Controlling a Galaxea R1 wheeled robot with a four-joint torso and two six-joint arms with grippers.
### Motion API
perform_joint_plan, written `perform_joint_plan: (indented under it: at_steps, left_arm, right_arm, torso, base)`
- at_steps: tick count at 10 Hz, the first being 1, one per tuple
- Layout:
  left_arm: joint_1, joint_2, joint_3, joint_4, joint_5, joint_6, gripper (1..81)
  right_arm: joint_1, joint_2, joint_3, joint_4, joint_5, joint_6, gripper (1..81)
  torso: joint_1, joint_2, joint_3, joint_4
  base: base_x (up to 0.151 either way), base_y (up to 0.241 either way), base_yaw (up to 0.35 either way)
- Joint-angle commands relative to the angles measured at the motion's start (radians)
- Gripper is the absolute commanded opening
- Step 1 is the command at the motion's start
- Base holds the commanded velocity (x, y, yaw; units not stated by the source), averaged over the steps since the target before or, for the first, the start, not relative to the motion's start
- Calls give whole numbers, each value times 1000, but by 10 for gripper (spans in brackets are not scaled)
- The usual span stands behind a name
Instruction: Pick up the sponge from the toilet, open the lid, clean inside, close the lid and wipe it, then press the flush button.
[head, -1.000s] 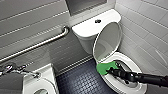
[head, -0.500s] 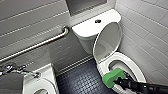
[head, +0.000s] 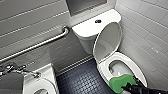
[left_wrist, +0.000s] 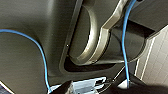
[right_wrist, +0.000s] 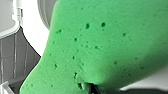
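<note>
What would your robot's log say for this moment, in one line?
stage: cleaning inside | lid: raised, upright by tank | sponge: in right gripper, at front rim of toilet

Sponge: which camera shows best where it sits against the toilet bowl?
Head view: the sponge appears nearly whole, held by the right pincer over the front rim of the toilet, lid raised. The right wrist view gives its pored green surface close up, without placement. The left wrist view faces the robot's own plate and blue cable.

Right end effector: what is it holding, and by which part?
The right end effector grips the sponge by its edge nearest the robot; the rest overhangs the toilet.
</note>
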Motion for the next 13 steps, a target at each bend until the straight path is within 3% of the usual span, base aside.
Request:
perform_joint_plan:
  at_steps: [1,3,5,6,8,10,13]
  left_arm:
    - [40,-17,18,6,94,6,811]
    - [42,-16,18,6,92,13,811]
    - [42,-14,18,6,92,23,811]
    - [42,-14,18,6,92,24,811]
    - [42,-17,18,6,91,24,811]
    - [42,-19,18,6,80,26,811]
    - [42,-28,18,4,78,26,811]
  right_arm:
    - [-42,-105,82,-47,-71,-2,10]
    - [-85,-143,142,-72,-58,3,10]
    - [-75,-142,256,-92,73,0,10]
    - [-23,-130,312,-98,116,0,10]
    - [105,-45,403,-72,274,-3,10]
    - [220,74,403,1,372,-8,10]
    - [307,234,260,47,372,-8,10]
  torso:
    - [0,0,0,0]
    - [0,0,0,0]
    - [0,0,0,0]
    - [0,0,0,0]
    - [0,0,0,0]
    - [0,0,0,0]
    - [0,0,0,0]
  base:
    - [0,0,0]
    - [0,0,0]
    - [0,0,0]
    - [0,0,0]
    - [0,0,0]
    - [0,0,0]
    - [0,0,0]
